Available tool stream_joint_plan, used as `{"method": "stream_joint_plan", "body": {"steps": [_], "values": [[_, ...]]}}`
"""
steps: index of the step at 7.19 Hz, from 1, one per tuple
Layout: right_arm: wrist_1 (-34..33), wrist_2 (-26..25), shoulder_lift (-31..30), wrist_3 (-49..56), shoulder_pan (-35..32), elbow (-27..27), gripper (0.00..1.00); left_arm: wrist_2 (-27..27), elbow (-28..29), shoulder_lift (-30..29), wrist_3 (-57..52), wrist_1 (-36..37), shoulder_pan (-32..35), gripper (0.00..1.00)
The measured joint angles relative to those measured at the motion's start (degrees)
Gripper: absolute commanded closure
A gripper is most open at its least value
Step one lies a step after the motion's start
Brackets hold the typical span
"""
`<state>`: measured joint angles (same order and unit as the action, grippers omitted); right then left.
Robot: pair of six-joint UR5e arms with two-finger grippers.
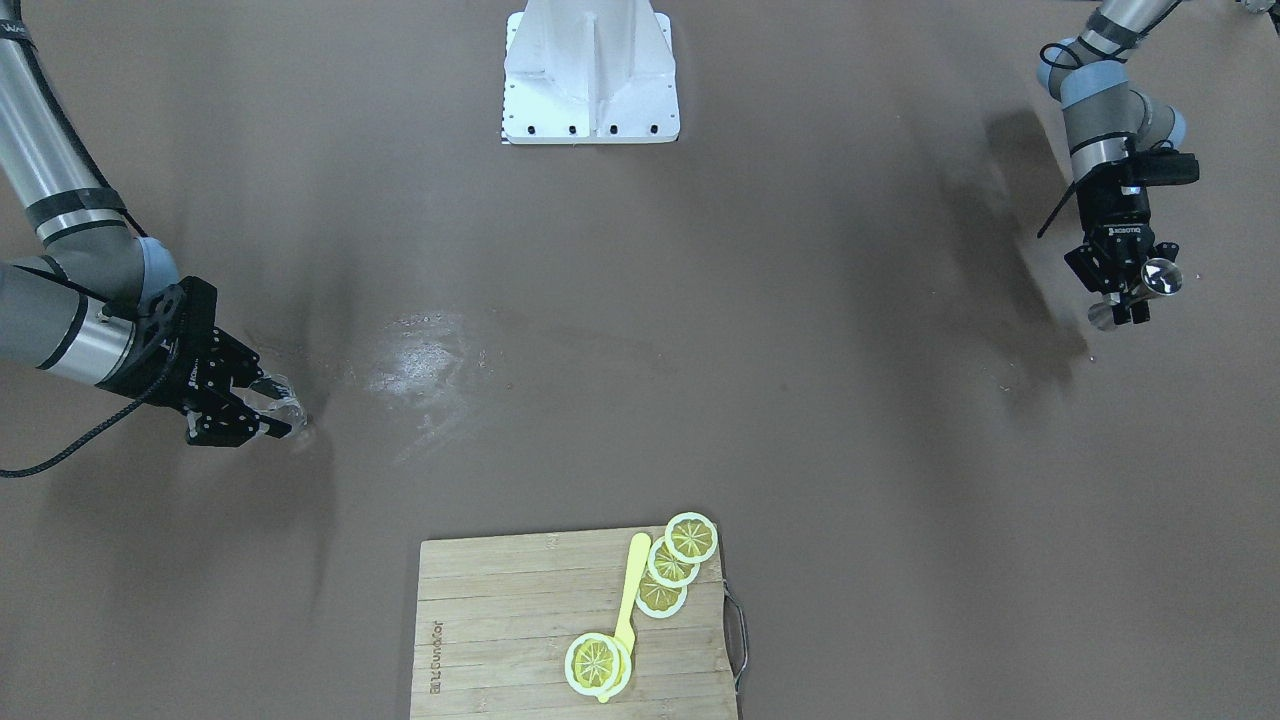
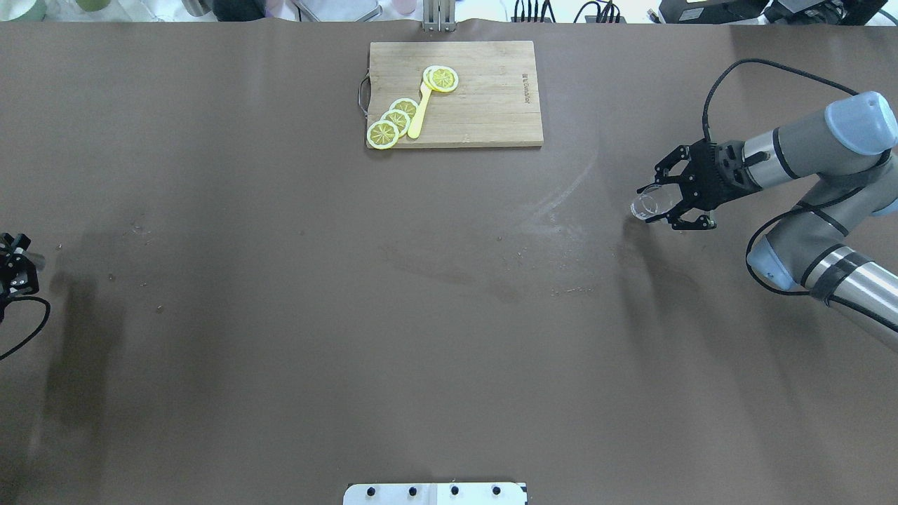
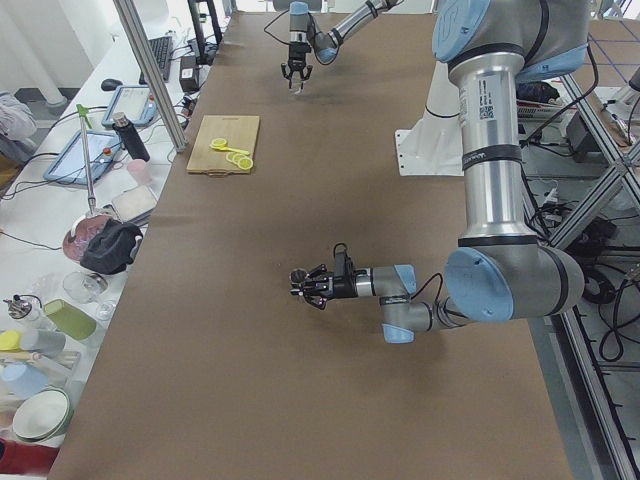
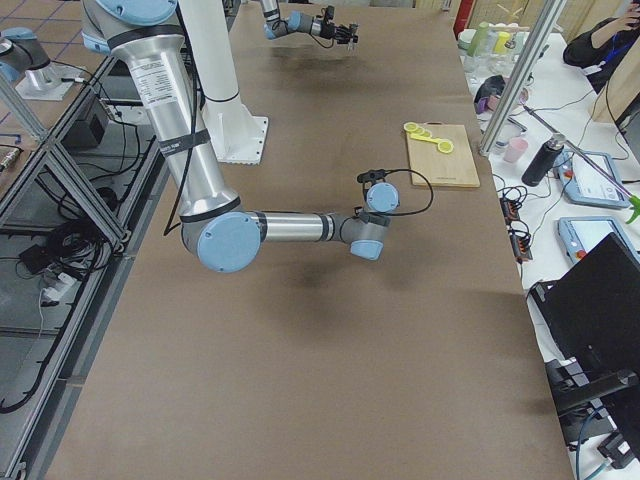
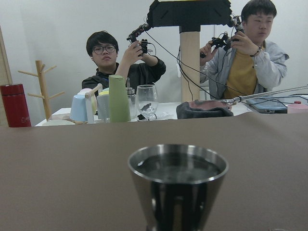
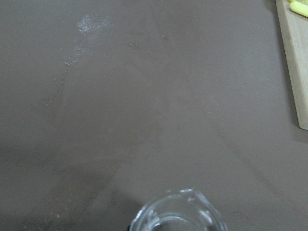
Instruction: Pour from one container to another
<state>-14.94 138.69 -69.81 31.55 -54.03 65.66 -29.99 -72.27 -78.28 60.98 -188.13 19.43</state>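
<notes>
Our right jaws are shut tight around the little glass cup (image 2: 645,205), low over the table (image 2: 280,315) at one end. Our left jaws are shut tight around the metal jigger (image 1: 1160,277), far away at the other end. The cup looks tipped over to one side, so we think anything in it could drip out before the two meet, and the jigger's mouth is small, so a fast or crooked pour could miss it.
</notes>
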Motion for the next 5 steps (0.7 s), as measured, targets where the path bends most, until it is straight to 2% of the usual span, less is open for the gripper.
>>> {"method": "stream_joint_plan", "body": {"steps": [1,2,3,4,5], "values": [[0.0,-0.1,0.1,-0.1,0.3,-0.2,1.0,0.3,0.2,-0.5,1.3,1.0,0.2,1.0],[0.0,-0.1,0.3,-0.8,0.6,-0.2,0.51,0.7,0.3,-1.2,3.2,2.4,0.3,1.0],[0.0,-0.1,0.6,-2.2,0.9,-0.2,0.28,1.3,0.6,-1.6,5.6,4.3,0.3,1.0],[0.0,-0.3,1.0,-3.4,1.2,-0.2,0.18,1.7,1.1,-1.8,8.0,5.8,0.3,1.0],[0.0,-0.6,1.3,-4.2,1.5,-0.2,0.14,2.0,1.5,-1.9,9.9,7.3,0.3,1.0]]}}
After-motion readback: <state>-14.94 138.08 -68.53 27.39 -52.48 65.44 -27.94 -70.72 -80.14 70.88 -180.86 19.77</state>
